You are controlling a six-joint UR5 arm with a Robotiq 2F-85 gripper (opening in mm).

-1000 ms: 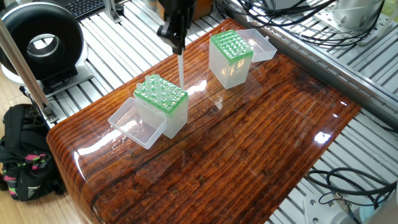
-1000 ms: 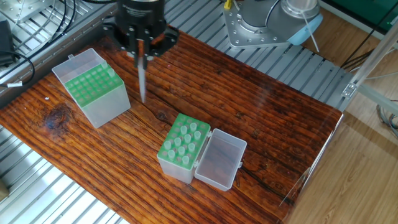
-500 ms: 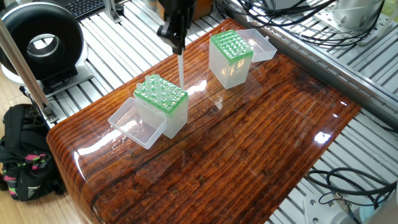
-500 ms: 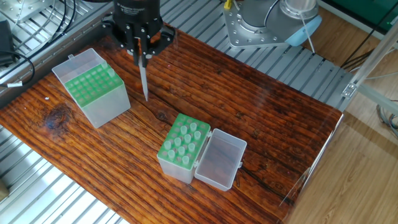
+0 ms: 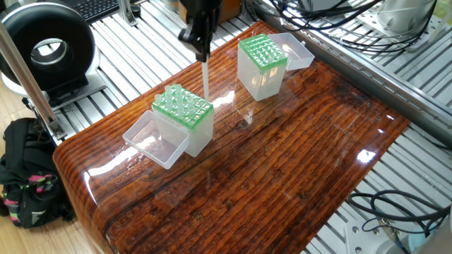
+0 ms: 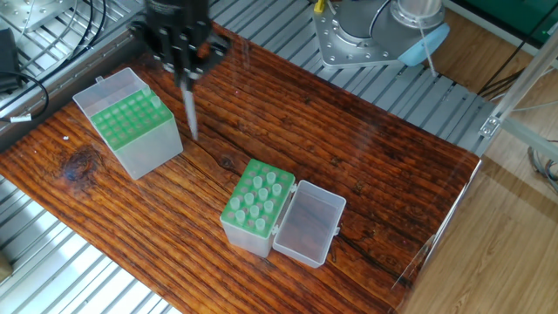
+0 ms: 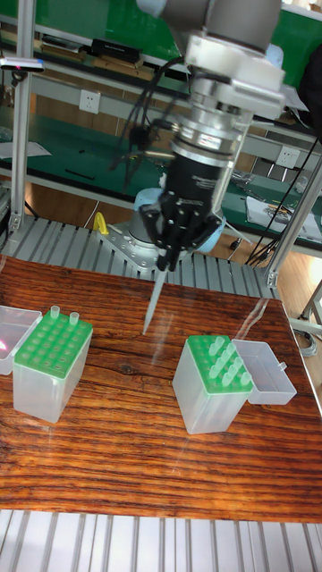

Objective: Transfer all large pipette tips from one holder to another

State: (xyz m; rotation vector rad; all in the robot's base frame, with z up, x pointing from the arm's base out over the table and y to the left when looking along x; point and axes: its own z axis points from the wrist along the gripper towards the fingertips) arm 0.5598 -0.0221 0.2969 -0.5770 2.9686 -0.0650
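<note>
While the gripper (image 7: 167,261) clamps 1 pipette tip (image 7: 152,308) upright at frame centre, a fuller holder (image 7: 217,382) stands lower right and another holder (image 7: 51,366) with 2 tips lower left, nothing between.

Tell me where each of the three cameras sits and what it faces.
One fixed view: high off a table corner, facing both boxes; only the gripper holding a tip shows.
The other fixed view: high on the opposite side; gripper, robot base.
Tall fixed view: raised above the table's front; gripper, wrist.
All share the two boxes.
</note>
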